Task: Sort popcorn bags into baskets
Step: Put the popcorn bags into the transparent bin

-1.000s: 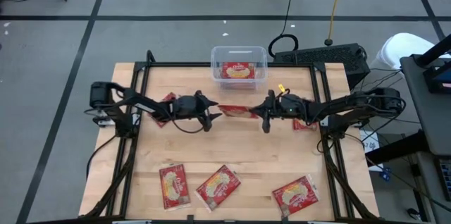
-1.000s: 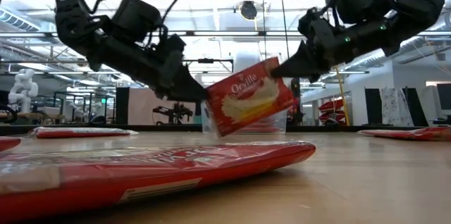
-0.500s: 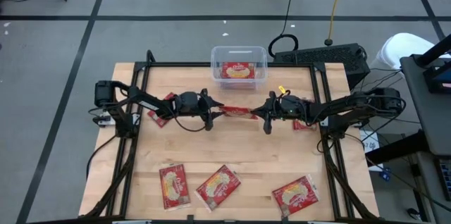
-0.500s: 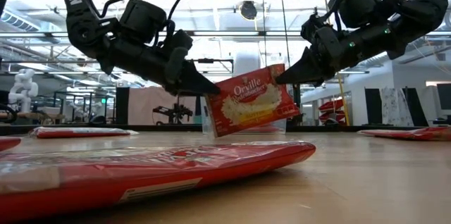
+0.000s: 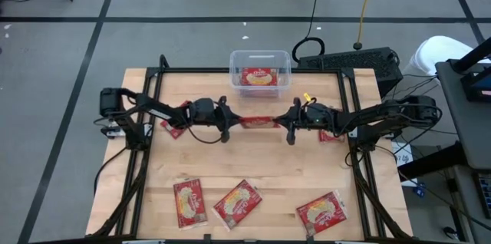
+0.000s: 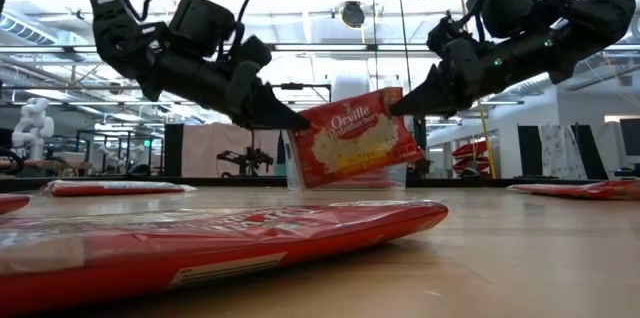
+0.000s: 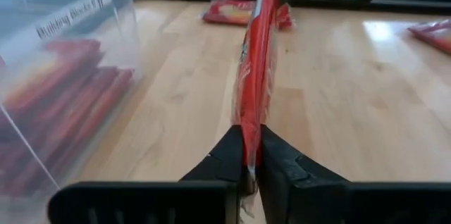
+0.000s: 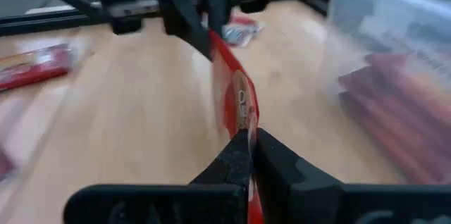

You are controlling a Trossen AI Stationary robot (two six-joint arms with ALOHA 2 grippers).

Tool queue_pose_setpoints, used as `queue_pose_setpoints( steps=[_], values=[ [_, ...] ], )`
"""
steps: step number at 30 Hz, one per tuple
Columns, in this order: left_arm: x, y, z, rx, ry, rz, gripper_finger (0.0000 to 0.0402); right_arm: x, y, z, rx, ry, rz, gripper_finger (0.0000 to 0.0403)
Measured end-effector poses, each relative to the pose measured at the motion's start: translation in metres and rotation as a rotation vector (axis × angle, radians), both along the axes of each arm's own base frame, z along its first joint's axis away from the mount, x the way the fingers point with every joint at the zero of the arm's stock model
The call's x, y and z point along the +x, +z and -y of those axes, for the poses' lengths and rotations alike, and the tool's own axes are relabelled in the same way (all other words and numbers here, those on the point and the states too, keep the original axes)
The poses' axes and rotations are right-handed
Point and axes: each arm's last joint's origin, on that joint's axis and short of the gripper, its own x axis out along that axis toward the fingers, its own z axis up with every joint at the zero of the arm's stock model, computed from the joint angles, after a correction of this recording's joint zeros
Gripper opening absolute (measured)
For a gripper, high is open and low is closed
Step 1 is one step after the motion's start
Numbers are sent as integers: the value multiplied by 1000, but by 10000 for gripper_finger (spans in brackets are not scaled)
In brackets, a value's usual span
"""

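One popcorn bag [image 5: 257,122] hangs in the air over the middle of the table, standing on edge with its printed face [image 6: 345,140] toward the near side. My left gripper [image 5: 232,120] is shut on its left end and my right gripper [image 5: 284,123] on its right end. The clear basket [image 5: 261,61] stands at the far edge, with a popcorn bag [image 5: 259,77] lying flat in it. Three more bags [image 5: 238,203] lie flat along the near edge. My left gripper pinches the bag's left edge [image 7: 249,150] between its two fingers, near the upper corner [image 6: 300,128]. It comes roughly level from the table's left. The bag is clear of the table, its faces upright. My right gripper pinches the bag's right edge [image 8: 244,129] between its two fingers, at the upper corner [image 6: 393,108]. It comes from the table's right, slanting a little downward. The bag hangs below the fingers, slightly tilted, stretched between both grippers.
A bag [image 5: 173,118] lies under the left arm and another [image 5: 332,133] under the right arm. In the low view a bag [image 6: 230,238] lies close in front. A black frame [image 5: 245,70] rims the table. Bare wood [image 5: 253,159] lies between the grippers and the near bags.
My left gripper has moved toward the table's right, up to the bag's left edge, and has shut on it. The bag, held all along by my right gripper, has stayed lifted and has turned a little more level.
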Motion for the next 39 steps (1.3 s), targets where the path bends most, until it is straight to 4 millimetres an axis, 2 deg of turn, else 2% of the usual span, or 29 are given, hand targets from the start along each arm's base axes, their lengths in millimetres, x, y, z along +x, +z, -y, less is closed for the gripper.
queue_pose_setpoints(
  steps=[3, 9, 12, 16, 21, 25, 27, 32, 39],
  values=[
    [-2, 21, -4, -3, 0, -8, 28, -1, 5, 1, -55, -32, 12, 24],
    [-2, 79, -19, 80, 1, -146, 18, -6, 20, 3, -214, -40, 49, 75],
    [3, 113, -27, 160, -14, -173, 21, -9, 26, 5, -236, -60, 75, 96],
    [5, 145, -40, 243, -16, -262, 19, -13, 30, 6, -250, -139, 69, 117],
    [4, 184, -57, 349, -7, -236, 19, -19, 37, 7, -290, -196, 63, 132],
    [-1, 209, -83, 394, 31, -149, 22, -21, 40, 6, -300, -191, 74, 134],
    [-3, 213, -98, 393, 51, -125, 20, -21, 38, 6, -297, -187, 54, 134],
    [-1, 204, -138, 345, 58, -117, 21, -27, 26, 5, -271, -184, 20, 134],
    [16, 167, -174, 206, 69, -181, 22, -43, 4, 1, -213, -174, 57, 134]
  ],
)
